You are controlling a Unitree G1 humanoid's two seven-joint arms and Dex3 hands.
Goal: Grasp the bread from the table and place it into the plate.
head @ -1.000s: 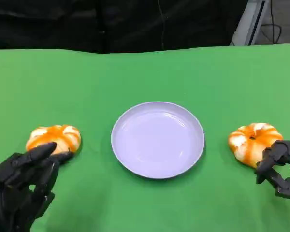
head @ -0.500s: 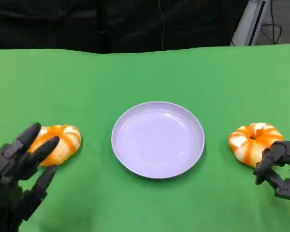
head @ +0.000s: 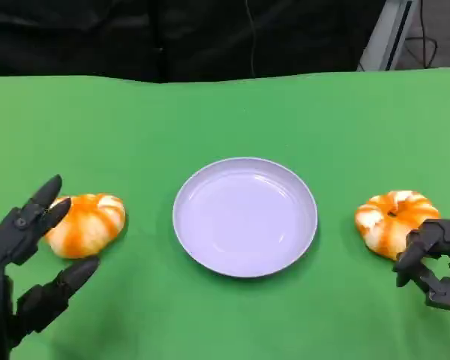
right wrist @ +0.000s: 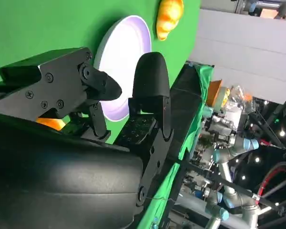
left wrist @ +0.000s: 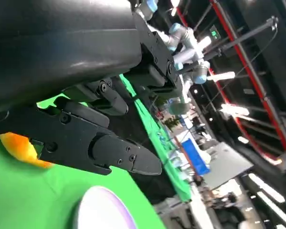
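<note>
A: Nearest first. Left hand (head: 26,270), low at the near left of the green worktop (head: 232,112) — fingers (head: 41,201) spread wide, holding nothing. One finger reaches over the near-left edge of the left bread (head: 86,223), another lies below it on the near side; touching or just clear, can't tell from the head view.

B: And the right?

A: Right hand (head: 435,262), near right corner, fingers curled inward around nothing. Just beside the near edge of the right bread (head: 394,221); contact unclear.

B: Which way does the bread lie from the open fingers?

A: Just beyond and slightly to the right of them, sitting in their mouth. The bun is round and a little flattened, no real long axis, so approach angle looks free. Left wrist view catches an orange sliver of it behind the fingers.

B: Then the plate?

A: Plate (head: 244,216) in the middle, bare, between the two buns and well apart from each. Open green on both sides — a straight inward carry from either hand looks unobstructed.

B: Nearer hand?

A: Each hand sits by its own bun; the left looks readier, being spread around its one. Far worktop edge is well beyond everything
</note>
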